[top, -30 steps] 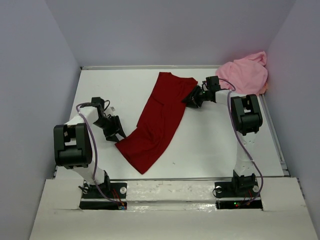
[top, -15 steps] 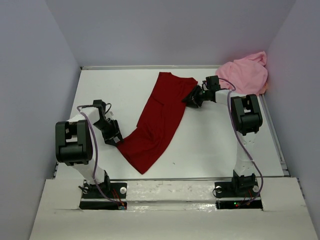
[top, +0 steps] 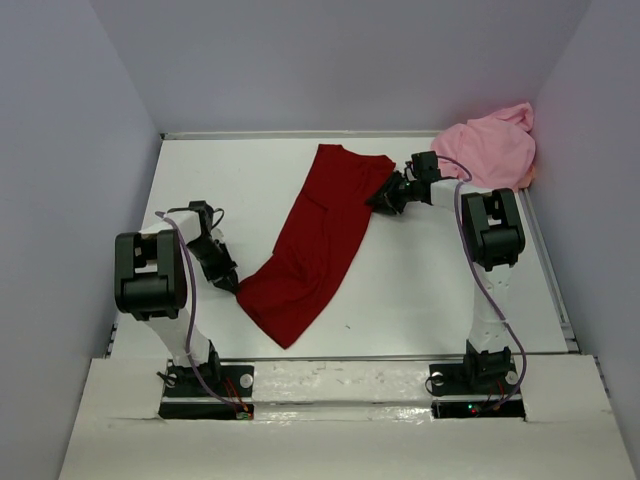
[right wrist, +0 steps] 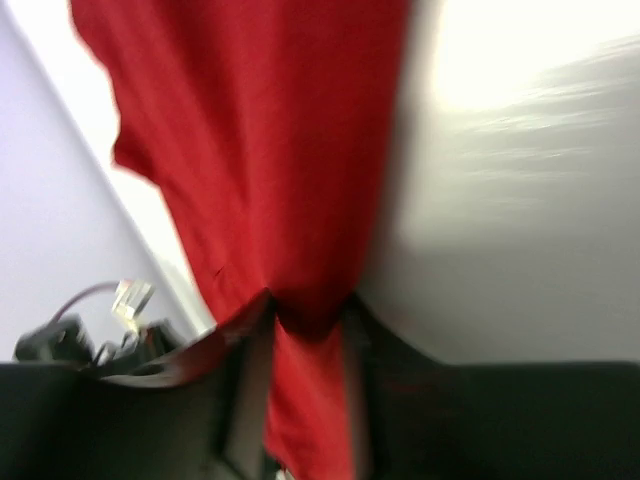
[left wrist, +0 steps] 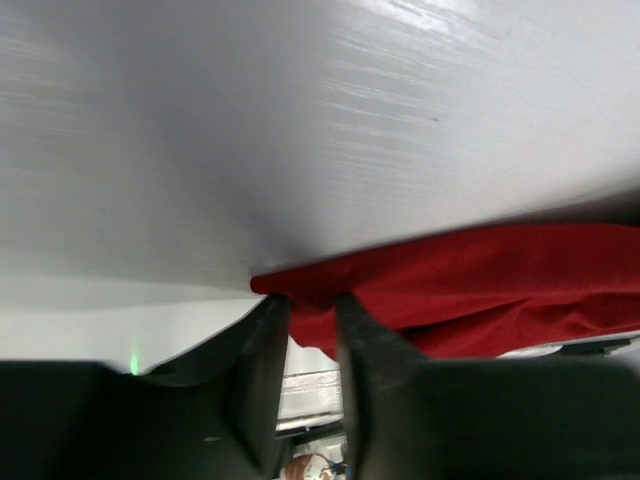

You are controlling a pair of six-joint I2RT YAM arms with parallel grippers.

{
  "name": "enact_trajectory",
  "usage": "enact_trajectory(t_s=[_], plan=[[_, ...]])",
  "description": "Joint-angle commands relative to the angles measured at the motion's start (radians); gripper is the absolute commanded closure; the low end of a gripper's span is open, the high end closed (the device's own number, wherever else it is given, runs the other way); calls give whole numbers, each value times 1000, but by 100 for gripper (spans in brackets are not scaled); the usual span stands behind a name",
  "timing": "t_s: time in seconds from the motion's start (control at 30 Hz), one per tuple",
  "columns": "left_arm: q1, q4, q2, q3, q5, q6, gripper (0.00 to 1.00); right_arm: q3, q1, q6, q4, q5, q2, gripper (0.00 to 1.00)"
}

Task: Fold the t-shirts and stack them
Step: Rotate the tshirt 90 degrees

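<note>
1. Top external view
   - The dark red t-shirt (top: 320, 240) lies flat on the table (top: 440, 290) as a long slanted strip. It looks doubled lengthwise, though the layers are hard to separate from above.
   - The left gripper (top: 228, 282) sits at the shirt's near-left corner and the right gripper (top: 385, 200) at its far-right edge. That puts a hold at two opposite ends, which I judge suits lifting or stretching the cloth for the next fold.
   - The pink t-shirt (top: 490, 150) lies crumpled beyond the red shirt's far-right end, apart from it and not yet folded.
   - Both sets of fingertips can be seen here at the dark red t-shirt.

2. Left wrist view
   - The left gripper (left wrist: 312, 300) has its jaws drawn close together, clenched on the tip of the dark red t-shirt (left wrist: 500, 280).
   - The corner is pinched low against the table (left wrist: 300, 120), likely so that all the layers are caught at once.
   - The rest of the shirt runs out of the picture, and blur hides how deep the bite goes.

3. Right wrist view
   - The right gripper (right wrist: 308, 315) is clamped on a bunched fold of the dark red t-shirt (right wrist: 260, 130), which spreads away from the jaws.
   - The picture is soft, so which hem or sleeve is held cannot be told.
   - The pink t-shirt is out of sight.
</note>
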Motion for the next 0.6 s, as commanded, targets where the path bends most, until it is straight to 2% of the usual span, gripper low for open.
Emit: enact_trajectory(t_s=[0.0,0.07,0.1,0.17,0.37,0.57], plan=[[-3,60,72,-43,-87,16,83,36,10,-24,-11,51,19,71],[-5,60,75,-49,-78,16,92,51,10,-24,-14,51,28,76],[-6,60,73,-50,-76,16,97,56,10,-24,-17,51,32,86],[-6,56,73,-49,-71,16,98,68,10,-23,-24,52,45,94],[-35,30,67,-44,-41,16,99,148,10,-15,-37,44,92,94],[-160,-10,83,-21,5,7,97,248,10,-1,-47,28,161,92]])
